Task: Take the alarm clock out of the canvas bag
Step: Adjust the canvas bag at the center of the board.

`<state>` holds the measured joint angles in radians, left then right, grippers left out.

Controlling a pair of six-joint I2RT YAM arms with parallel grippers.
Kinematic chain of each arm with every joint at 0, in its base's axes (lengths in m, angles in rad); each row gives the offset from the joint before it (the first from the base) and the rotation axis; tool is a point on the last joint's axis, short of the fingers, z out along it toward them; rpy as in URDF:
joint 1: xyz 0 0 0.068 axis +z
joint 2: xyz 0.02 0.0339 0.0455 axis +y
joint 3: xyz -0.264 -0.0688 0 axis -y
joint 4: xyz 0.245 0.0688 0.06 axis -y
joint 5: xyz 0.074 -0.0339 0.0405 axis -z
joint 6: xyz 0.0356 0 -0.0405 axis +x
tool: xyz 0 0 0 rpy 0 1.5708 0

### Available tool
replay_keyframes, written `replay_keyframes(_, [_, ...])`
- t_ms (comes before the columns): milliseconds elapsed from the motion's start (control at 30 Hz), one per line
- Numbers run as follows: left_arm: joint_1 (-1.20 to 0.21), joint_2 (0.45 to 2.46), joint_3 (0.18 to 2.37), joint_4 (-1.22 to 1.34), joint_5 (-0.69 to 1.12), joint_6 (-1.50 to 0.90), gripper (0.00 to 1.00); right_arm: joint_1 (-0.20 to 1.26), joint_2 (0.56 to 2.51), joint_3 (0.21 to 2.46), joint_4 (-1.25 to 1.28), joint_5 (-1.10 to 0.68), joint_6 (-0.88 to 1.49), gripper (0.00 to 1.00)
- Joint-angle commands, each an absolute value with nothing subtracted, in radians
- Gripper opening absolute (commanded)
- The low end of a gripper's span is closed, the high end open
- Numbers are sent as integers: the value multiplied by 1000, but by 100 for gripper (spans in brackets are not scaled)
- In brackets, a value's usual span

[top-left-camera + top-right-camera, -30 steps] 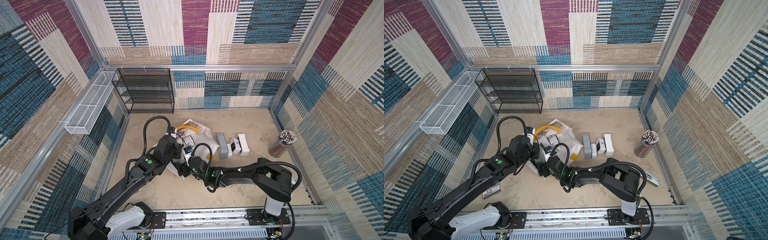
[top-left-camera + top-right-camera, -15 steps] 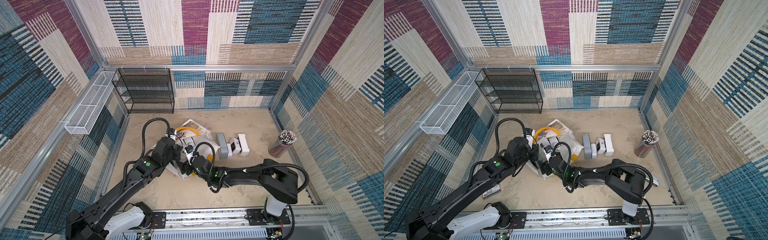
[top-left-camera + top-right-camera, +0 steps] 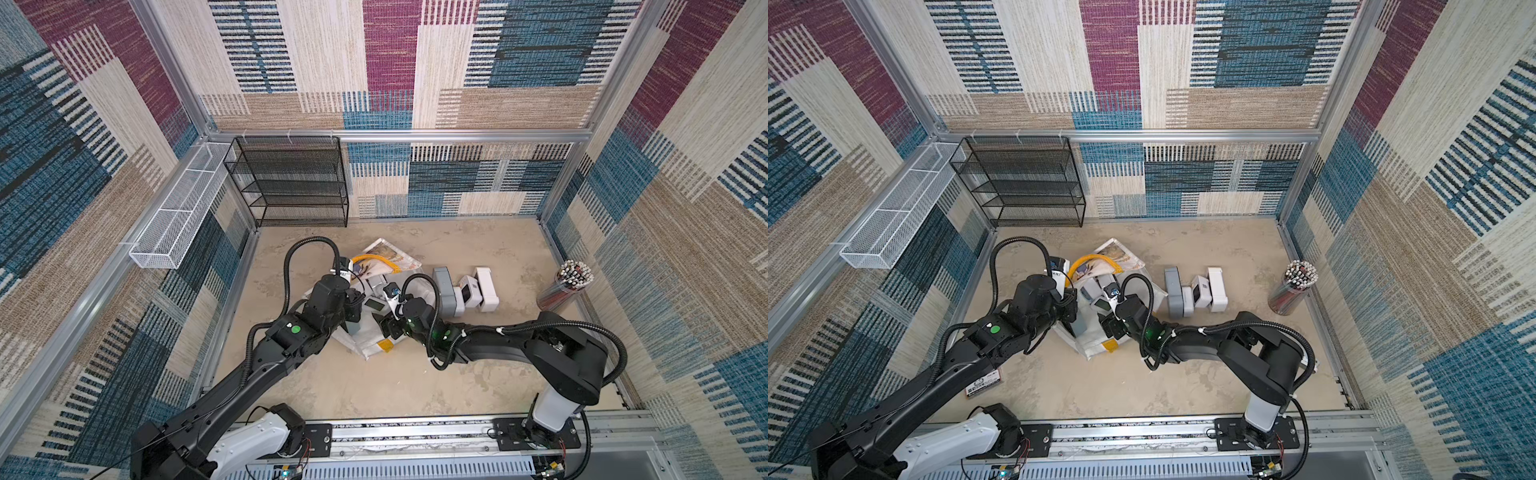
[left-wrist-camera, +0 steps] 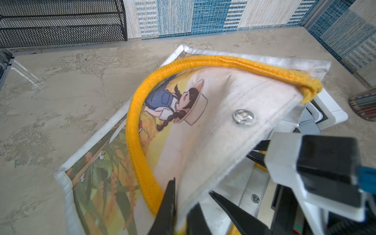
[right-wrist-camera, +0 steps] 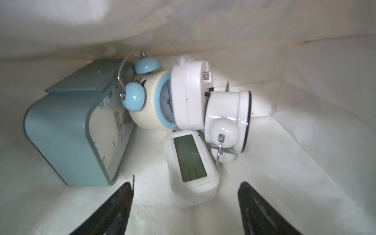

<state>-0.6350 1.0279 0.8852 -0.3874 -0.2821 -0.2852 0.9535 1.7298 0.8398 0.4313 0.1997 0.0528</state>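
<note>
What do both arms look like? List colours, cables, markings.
Left arm and right arm: black links, white base segment, a looping ribbed black cable, a green dot near the wrist. Left tool and right tool: black tapered fingers.

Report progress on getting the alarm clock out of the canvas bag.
Done: the left gripper is shut on the canvas bag at its rim, holding the mouth open. In hand: the right gripper is inside, open, facing the white digital clock, nothing gripped yet. Left: close on a clock and lift it out.
</note>
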Motion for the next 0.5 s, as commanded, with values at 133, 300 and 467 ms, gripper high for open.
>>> replay_keyframes(133, [-635,1025,890,-380,-276,-255,0,921,1801,911,396,71,-31,84])
replay_keyframes(300, [-636,1025,891,-380,-273,-251,0,908,1847,943,388,52,-49,83])
replay_keyframes(467, [-634,1024,890,-378,-275,-249,0,899,1889,978,362,38,-75,82])
